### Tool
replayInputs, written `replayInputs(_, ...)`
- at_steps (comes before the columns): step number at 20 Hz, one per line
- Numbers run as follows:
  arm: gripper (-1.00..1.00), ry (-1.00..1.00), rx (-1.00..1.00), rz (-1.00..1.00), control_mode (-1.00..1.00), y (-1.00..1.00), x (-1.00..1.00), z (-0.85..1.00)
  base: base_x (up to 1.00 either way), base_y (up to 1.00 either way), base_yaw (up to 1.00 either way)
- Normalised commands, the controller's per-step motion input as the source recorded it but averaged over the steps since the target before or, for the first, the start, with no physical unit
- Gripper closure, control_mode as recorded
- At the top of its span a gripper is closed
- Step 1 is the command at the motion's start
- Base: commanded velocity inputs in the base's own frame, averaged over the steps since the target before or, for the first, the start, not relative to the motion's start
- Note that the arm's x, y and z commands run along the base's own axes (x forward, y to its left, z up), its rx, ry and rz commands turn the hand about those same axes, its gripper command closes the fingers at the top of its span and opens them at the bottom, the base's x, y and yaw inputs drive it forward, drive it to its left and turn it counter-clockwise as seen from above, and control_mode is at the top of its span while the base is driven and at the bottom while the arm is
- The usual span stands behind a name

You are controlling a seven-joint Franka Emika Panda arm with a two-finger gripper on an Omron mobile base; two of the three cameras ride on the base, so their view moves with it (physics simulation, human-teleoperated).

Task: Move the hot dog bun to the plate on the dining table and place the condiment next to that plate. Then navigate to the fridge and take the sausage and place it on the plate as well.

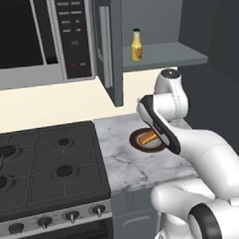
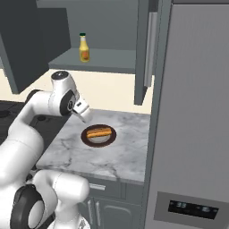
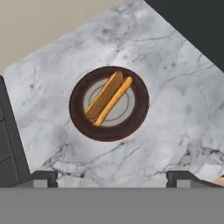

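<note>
A marble counter (image 2: 117, 157) lies between the stove (image 1: 44, 165) and the tall grey fridge (image 2: 197, 112), which the right base view shows. On it a dark plate (image 3: 133, 120) holds the tan, split hot dog bun (image 3: 108, 97). A yellow condiment bottle (image 1: 136, 45) stands on the shelf above (both base views). The gripper (image 3: 112, 178) hovers above the plate, fingers spread, gripping nothing.

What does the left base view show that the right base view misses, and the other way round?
Left base view alone: the microwave and the stove's knobs. Right base view alone: the fridge beside the counter. Both share: the marble counter, the dark plate with the hot dog bun lying on it, and the yellow condiment bottle standing upright on the open cabinet shelf.
</note>
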Motion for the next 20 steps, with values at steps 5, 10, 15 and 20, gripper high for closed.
replayInputs(5, -1.0, 0.01, 0.15, -0.2, -1.0, -0.04, 0.24, -0.37, 0.0, 0.0, 0.0)
replayInputs(10, -1.0, 0.08, 0.01, -0.11, -1.0, -0.16, 0.22, -0.36, 0.0, 0.0, 0.0)
replayInputs(15, -1.0, 0.12, 0.0, -0.04, -1.0, -0.18, 0.23, -0.31, 0.0, 0.0, 0.0)
replayInputs(20, -1.0, 0.17, 0.01, 0.0, -1.0, -0.08, 0.43, -0.31, 0.0, 0.0, 0.0)
